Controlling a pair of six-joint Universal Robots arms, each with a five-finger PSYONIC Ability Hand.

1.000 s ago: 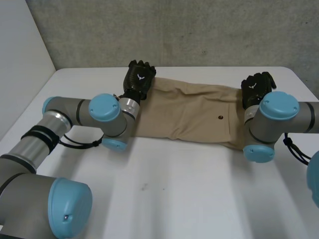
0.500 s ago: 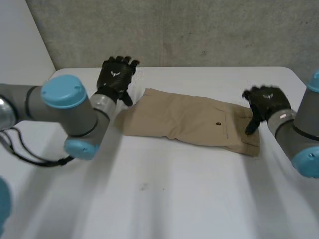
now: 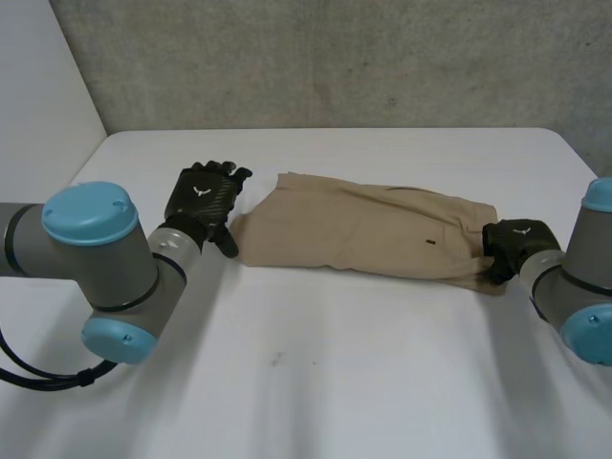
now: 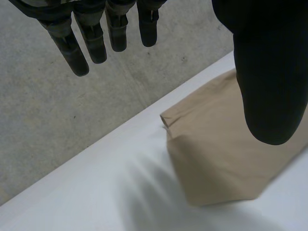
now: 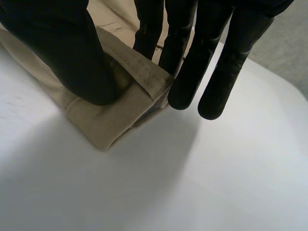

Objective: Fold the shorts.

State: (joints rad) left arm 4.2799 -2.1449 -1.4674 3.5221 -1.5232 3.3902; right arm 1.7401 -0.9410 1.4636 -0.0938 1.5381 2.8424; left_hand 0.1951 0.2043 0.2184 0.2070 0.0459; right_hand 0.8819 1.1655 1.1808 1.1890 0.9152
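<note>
Shorts [image 3: 363, 229] of tan woven cloth lie folded into a long band across the white surface [image 3: 382, 363], stretched between the two black hands. The right hand [image 3: 516, 241] has hold of the waistband end: its thumb [image 5: 62, 53] bears down on top of the thick seamed corner of the shorts [image 5: 115, 110], while its fingers [image 5: 187, 72] come down straight against the far side of that corner, pinching the cloth between them, with the outer fingertips hanging just past the edge above the bare surface. The left hand [image 3: 203, 199] sits just beside the opposite end with its fingers [image 4: 79, 57] straight and spread a little, holding nothing. The blunt folded end of the cloth [image 4: 221, 154] lies flat beyond its thumb [image 4: 269, 72], and I cannot tell whether the thumb touches it.
</note>
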